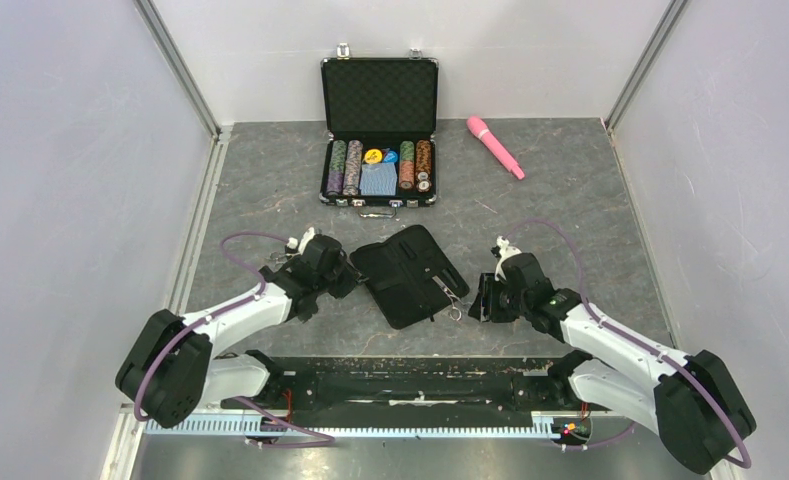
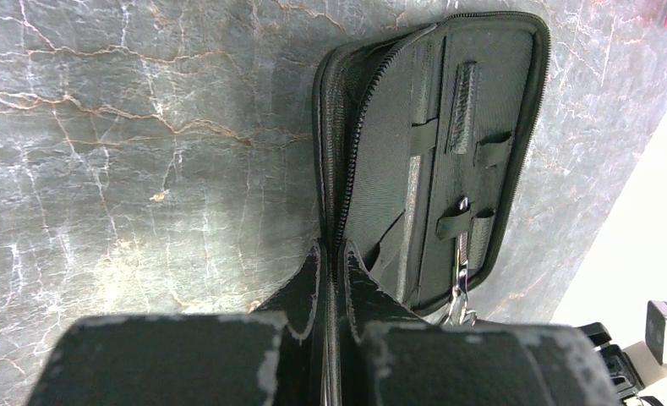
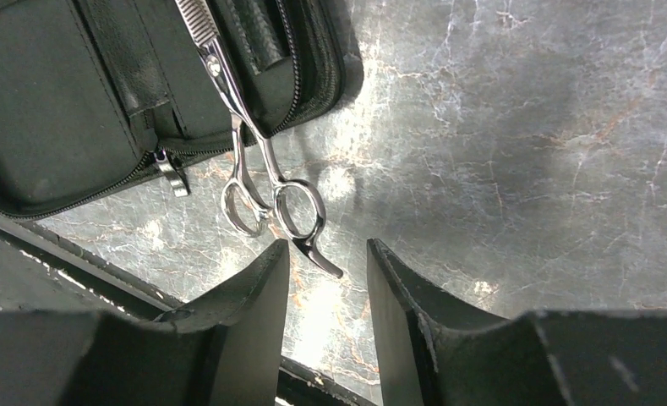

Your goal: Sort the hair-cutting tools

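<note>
**Sorting at an early stage: scissors half out of pouch, combs not confirmed**

The black fabric zip pouch (image 1: pixel 410 272) lies open on the grey marbled desk (image 1: pixel 590 230), between the two arms. The left tool (image 2: pixel 330 258) is clamped on the pouch's near edge beside the zip, with its fingers pressed together over the fabric. The right tool (image 3: pixel 328 249) has its fingers apart and holds nothing. It is just beside the ring handles of the slim silver metal scissors (image 3: pixel 247 127). The scissors' blades lie on the pouch's inner panel, while the handles overhang its rim onto the desk. The left wrist view shows dark narrow strips under the pouch's straps, but whether these are the black combs cannot be told.

Judgement: little is done. One metal item, apparently scissors, lies clear of the pouch. The scissors on the pouch appear next for pick-up, and the combs remain to be located and sorted
</note>
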`<state>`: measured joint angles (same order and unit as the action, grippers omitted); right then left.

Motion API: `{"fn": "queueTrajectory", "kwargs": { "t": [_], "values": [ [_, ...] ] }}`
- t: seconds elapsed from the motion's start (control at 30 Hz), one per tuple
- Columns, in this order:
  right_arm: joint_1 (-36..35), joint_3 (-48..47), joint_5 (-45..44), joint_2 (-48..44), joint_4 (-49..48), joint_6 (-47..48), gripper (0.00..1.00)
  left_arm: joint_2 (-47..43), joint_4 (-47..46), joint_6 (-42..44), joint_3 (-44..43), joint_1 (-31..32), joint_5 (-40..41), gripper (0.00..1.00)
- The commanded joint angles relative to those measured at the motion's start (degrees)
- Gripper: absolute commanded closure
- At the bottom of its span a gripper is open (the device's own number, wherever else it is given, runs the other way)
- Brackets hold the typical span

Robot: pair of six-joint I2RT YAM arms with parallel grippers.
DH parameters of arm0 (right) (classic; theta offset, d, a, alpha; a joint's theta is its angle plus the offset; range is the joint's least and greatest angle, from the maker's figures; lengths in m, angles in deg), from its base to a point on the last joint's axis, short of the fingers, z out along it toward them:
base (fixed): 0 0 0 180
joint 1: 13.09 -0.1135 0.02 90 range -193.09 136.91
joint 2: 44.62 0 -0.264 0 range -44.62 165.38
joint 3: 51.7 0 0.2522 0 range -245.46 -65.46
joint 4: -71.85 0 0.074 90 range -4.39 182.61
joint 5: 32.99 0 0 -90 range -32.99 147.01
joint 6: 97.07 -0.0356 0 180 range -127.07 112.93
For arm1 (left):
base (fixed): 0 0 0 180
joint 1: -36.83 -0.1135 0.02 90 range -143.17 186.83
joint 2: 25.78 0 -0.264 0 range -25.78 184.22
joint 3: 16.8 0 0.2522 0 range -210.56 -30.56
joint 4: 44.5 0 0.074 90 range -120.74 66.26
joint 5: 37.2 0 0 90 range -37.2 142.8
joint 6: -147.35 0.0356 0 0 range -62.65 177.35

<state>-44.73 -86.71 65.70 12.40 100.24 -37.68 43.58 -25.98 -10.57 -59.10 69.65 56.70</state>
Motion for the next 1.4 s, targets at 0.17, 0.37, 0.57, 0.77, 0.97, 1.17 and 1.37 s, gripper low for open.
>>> {"fn": "queueTrajectory", "kwargs": {
  "t": [0.17, 0.37, 0.57, 0.77, 0.97, 1.17, 1.37],
  "values": [
    [0.1, -1.7, 0.8, -1.3, 2.0, 3.8, 0.6, -0.3, 0.7, 2.9, -1.7, -0.1, -0.2, 0.98],
    [0.1, -2.1, 3.6, 0.7, 0.8, 5.8, 0.61, 0.3, 0.3, 3.0, -1.8, -0.1, -0.9, 0.98],
    [0.1, -2.3, 5.1, 1.7, -0.7, 6.2, 0.65, 0.1, 0.4, 2.8, -1.6, -0.1, -1.1, 0.98],
    [0.1, -2.5, 5.6, 3.0, -3.1, 5.8, 0.75, 0.7, -0.1, 2.7, -1.9, -0.1, -1.8, 0.98],
    [0.1, -3.5, 6.6, 5.6, -5.7, 5.4, 0.79, 0.9, -0.2, 2.8, -1.8, -0.1, -2.2, 0.98],
    [0.1, -5.7, 6.3, 8.1, -6.0, 7.1, 0.8, 1.1, -0.2, 3.0, -2.0, -0.1, -2.4, 0.98],
    [0.1, -7.6, 7.0, 10.6, -5.6, 10.7, 0.82, 1.2, -0.2, 3.2, -2.2, -0.1, -2.6, 0.98]
  ]
}}
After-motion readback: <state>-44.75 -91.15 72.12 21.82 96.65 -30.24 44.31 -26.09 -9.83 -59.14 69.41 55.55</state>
